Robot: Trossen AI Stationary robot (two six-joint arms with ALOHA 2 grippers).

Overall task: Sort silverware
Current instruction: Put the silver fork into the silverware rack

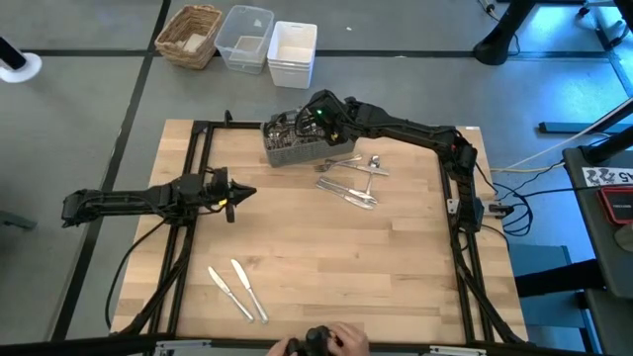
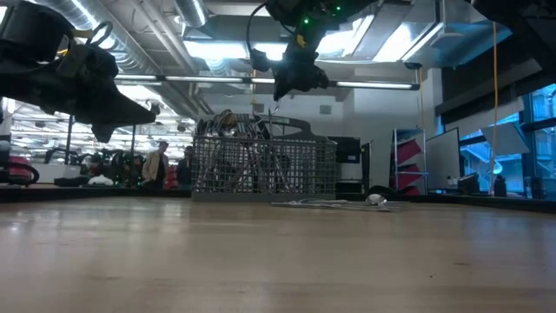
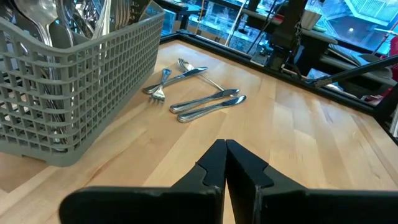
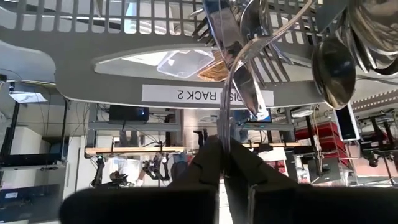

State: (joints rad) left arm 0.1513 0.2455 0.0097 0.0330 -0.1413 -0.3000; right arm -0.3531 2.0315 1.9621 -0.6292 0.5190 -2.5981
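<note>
Right gripper [image 4: 225, 149] over the grey mesh caddy [image 1: 292, 141] pinches a thin silver utensil [image 4: 227, 106] — clearly visible only wrist-side; left gripper [image 3: 225, 163] closed, empty.

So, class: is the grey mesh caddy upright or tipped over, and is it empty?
Upright and not empty. The caddy stands flat on the table, with silverware sticking up out of its open top.

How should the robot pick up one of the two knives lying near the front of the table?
Grip a knife across the middle of its handle, coming straight down from above. Both knives lie flat on the table, side by side but slightly apart, so a narrow pincer could probably close across one without bumping the other. The handle looks thicker than the blade, so it likely gives a surer hold.
</note>
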